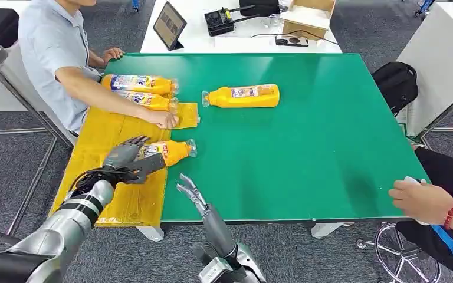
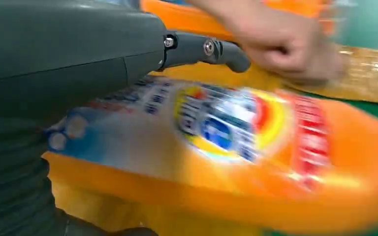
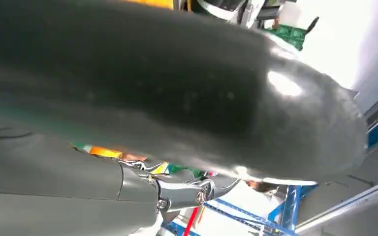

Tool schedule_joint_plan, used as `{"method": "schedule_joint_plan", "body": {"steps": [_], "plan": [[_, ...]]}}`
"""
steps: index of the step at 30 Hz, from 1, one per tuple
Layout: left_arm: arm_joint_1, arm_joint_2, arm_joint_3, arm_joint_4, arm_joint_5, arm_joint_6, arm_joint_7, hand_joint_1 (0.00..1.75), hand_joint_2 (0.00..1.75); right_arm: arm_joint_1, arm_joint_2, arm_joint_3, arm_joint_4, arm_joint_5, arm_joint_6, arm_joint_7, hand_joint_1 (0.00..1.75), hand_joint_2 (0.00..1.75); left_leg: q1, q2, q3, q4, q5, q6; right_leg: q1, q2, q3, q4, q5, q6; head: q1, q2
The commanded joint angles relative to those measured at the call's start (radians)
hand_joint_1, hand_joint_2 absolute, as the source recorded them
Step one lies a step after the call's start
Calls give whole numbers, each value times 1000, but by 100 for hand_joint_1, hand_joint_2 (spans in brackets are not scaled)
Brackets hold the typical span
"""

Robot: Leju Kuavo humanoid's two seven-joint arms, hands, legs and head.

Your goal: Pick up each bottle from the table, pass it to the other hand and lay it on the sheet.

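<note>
An orange bottle point(image 1: 174, 151) lies at the right edge of the yellow sheet point(image 1: 124, 197), its cap over the green table point(image 1: 307, 147). My left hand point(image 1: 127, 159) is open at its base, fingers above and thumb below. Up close in the left wrist view, the bottle point(image 2: 236, 128) is blurred under my left hand point(image 2: 64, 54). Two more orange bottles point(image 1: 138, 84) point(image 1: 148, 100) lie at the sheet's far end. Another bottle point(image 1: 245, 95) lies on the bare table. My right hand point(image 1: 192, 192) hovers at the near table edge, fingers straight and empty; its grey cover point(image 3: 152, 98) looms large in the right wrist view.
A seated person at the left presses a hand point(image 1: 165, 119) on the sheet just beyond my bottle. Another person's hand point(image 1: 416, 200) rests at the table's near right corner. A tablet point(image 1: 168, 25) stands on the white desk behind. A black bag point(image 1: 396, 82) sits at the right.
</note>
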Motion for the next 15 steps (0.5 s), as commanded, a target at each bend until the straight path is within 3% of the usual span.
{"method": "schedule_joint_plan", "body": {"steps": [1, 10, 15], "plan": [[-37, 4, 27, 63, 37, -81, -60, 0, 175, -24, -1, -22, 16, -6, 10, -34, 0, 0, 0, 1, 3, -1, -1, 1, 0, 0, 3, 0, -1, -2, 0, 0], [-13, -4, 109, -39, 162, 22, -177, 0, 175, -26, -8, -19, 14, -4, -1, -34, 0, 0, 1, 1, 4, 0, -1, 1, 1, 0, 3, 0, -1, -2, 0, 0], [60, -110, 223, -307, 393, 135, -237, 0, 175, -39, -21, 16, -9, 22, -109, -34, 0, 0, 0, -1, 1, 0, 0, 1, 0, -2, 1, 0, -1, -2, 0, 0]]}}
